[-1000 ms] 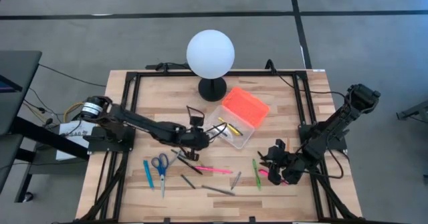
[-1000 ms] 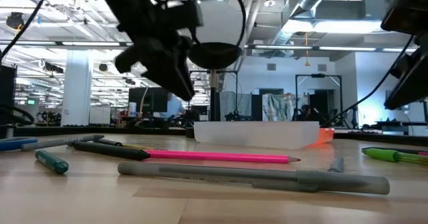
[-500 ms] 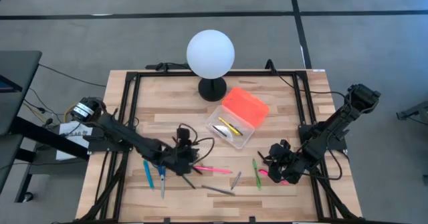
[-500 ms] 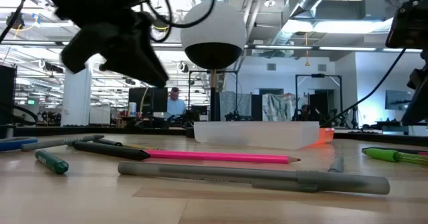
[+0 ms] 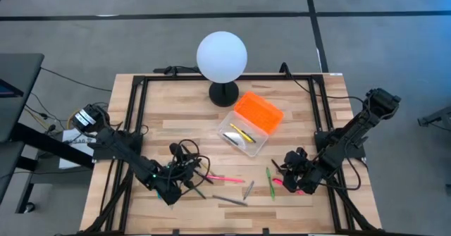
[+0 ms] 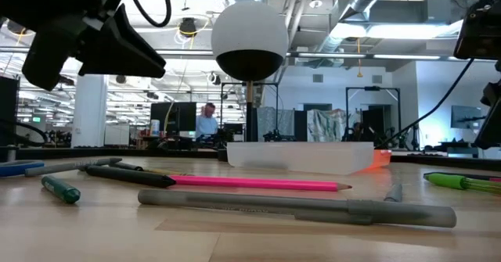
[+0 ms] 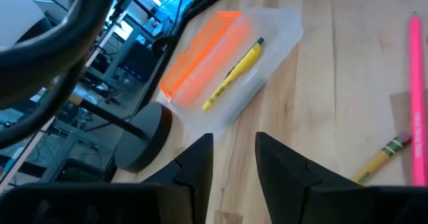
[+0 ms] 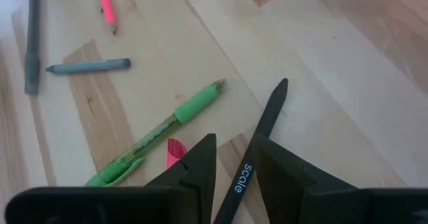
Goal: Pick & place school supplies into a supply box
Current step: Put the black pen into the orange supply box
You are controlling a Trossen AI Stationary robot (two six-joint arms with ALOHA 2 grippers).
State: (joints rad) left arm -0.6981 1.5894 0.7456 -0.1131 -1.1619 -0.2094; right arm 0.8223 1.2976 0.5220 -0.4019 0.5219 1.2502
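The supply box's clear body (image 5: 239, 137) sits mid-table with a yellow pencil (image 7: 234, 73) inside; its orange lid (image 5: 258, 111) rests on the far-right rim. Pink pencil (image 5: 224, 178), grey pen (image 5: 230, 201), grey marker (image 5: 248, 189) and green pen (image 5: 270, 182) lie loose on the near half. My left gripper (image 5: 184, 178) (image 7: 235, 144) hovers over the near-left area, part open and empty, pointing at the box. My right gripper (image 5: 287, 168) (image 8: 235, 144) is part open, low near the right side, over a black pen (image 8: 264, 127). The scissors are hidden under the left arm. My right gripper stands over the black pen's rear end (image 8: 241, 180), which runs along and between the fingers in the wrist view. The pen's tip (image 8: 283, 85) lies on the table. Whether the fingers touch the pen, I cannot tell.
A white globe lamp (image 5: 222, 56) on a black base (image 5: 224, 94) stands at the far middle, just behind the box. A black metal frame (image 5: 137, 88) rims the tabletop. A yellow pencil with a green end (image 7: 381, 158) lies ahead of the left gripper. Bare wood shows between box and right gripper.
My left gripper has drawn back from beside the supply box toward the table's near-left, its arm swinging across the scissors and blue pen; in the low view it has risen and shifted left. The right arm has moved slightly lower; the supplies have kept still.
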